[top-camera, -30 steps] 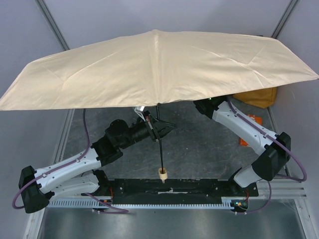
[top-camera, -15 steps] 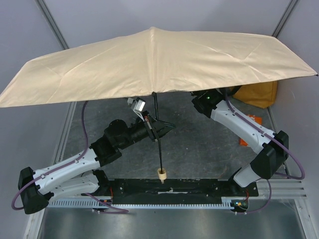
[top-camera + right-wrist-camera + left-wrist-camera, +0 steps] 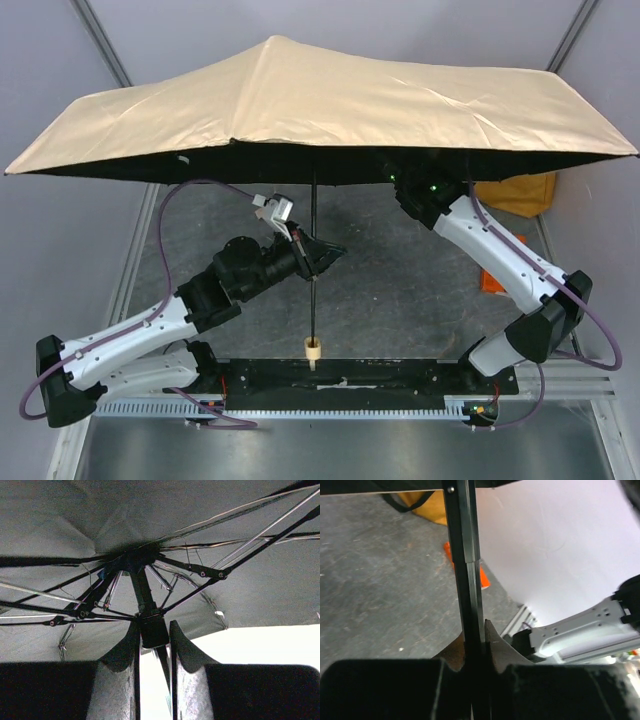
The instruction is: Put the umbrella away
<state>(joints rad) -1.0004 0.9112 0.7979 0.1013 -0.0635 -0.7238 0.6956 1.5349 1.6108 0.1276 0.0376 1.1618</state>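
Note:
The umbrella (image 3: 330, 100) is open, its beige canopy spread over the back of the table with the dark underside showing along the front. Its thin black shaft (image 3: 313, 300) runs down to the wooden knob handle (image 3: 312, 350) near the front rail. My left gripper (image 3: 318, 255) is shut on the shaft about midway, seen close in the left wrist view (image 3: 475, 640). My right gripper (image 3: 153, 630) is up under the canopy, its fingers closed either side of the black runner (image 3: 152, 636) where the ribs meet. In the top view the canopy hides it.
A mustard-yellow tote bag (image 3: 520, 192) lies at the back right, partly under the canopy. An orange object (image 3: 490, 282) sits at the right beside the right arm (image 3: 500, 260). Grey walls and frame posts close in the back and sides.
The canopy has tilted up at the front, showing its dark underside. The shaft and handle shifted slightly left. The right gripper has closed under the canopy.

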